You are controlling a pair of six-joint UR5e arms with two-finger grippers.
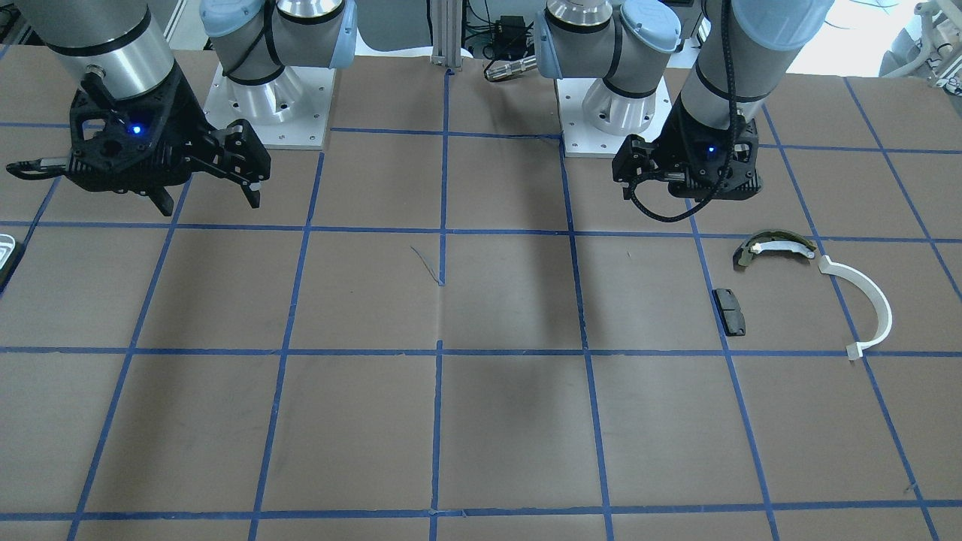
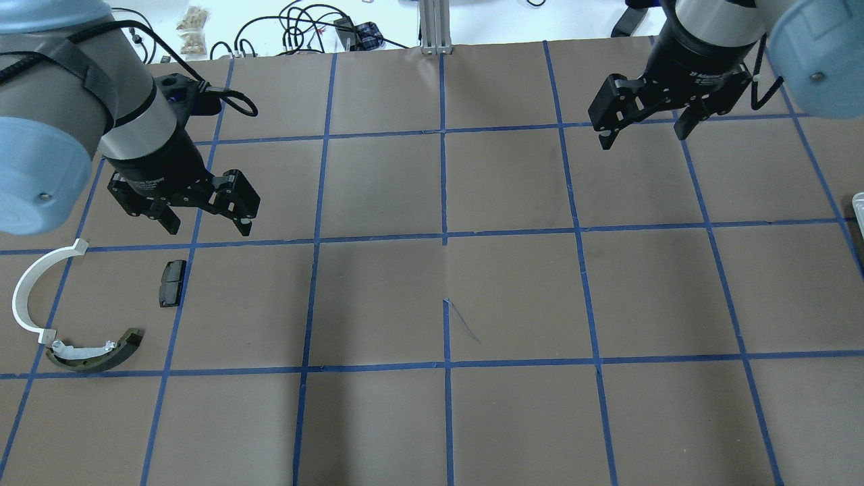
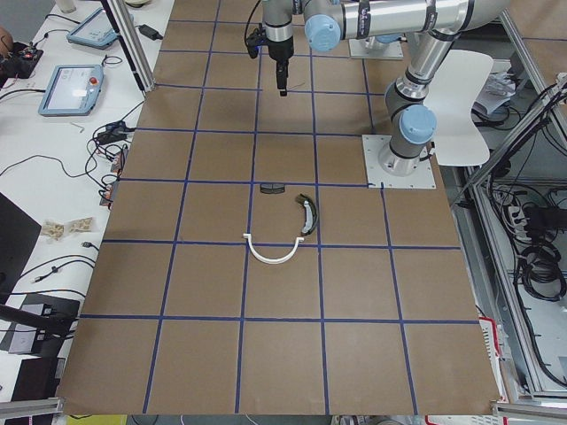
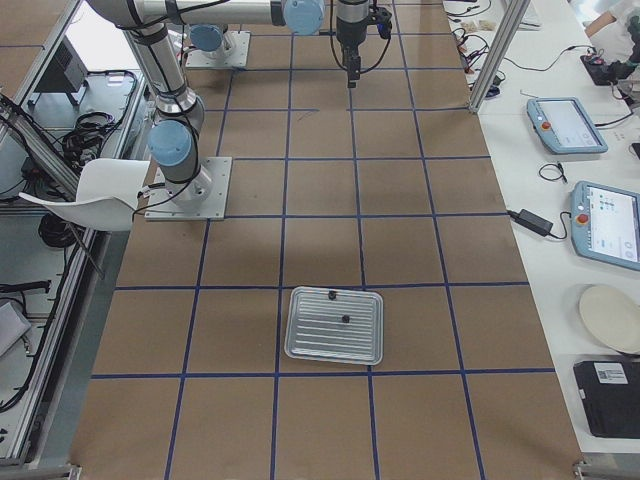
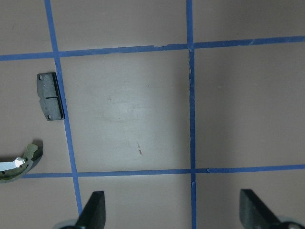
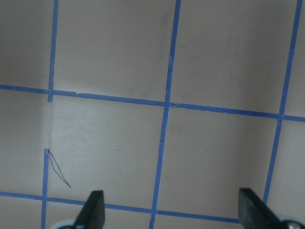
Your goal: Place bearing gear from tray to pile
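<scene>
The tray (image 4: 300, 335) is pale and ribbed, and shows whole only in the exterior right view. Two small dark parts (image 4: 345, 319) lie on it, too small to identify. It is only a sliver in the front view (image 1: 6, 252) and the overhead view (image 2: 858, 206). The pile holds an olive-and-white shoe (image 2: 94, 352), a white half-ring arc (image 2: 25, 290) and a black pad (image 2: 171, 283). My left gripper (image 2: 206, 226) is open and empty, hovering just beyond the pad. My right gripper (image 2: 644, 133) is open and empty, above the table, far from the tray.
The table is brown paper with a blue tape grid (image 2: 443, 236). The arm bases (image 1: 274, 105) stand at the robot's edge. Cables and small items (image 2: 317, 27) lie beyond the far edge. Benches with tablets (image 4: 575, 125) flank the table on the operators' side.
</scene>
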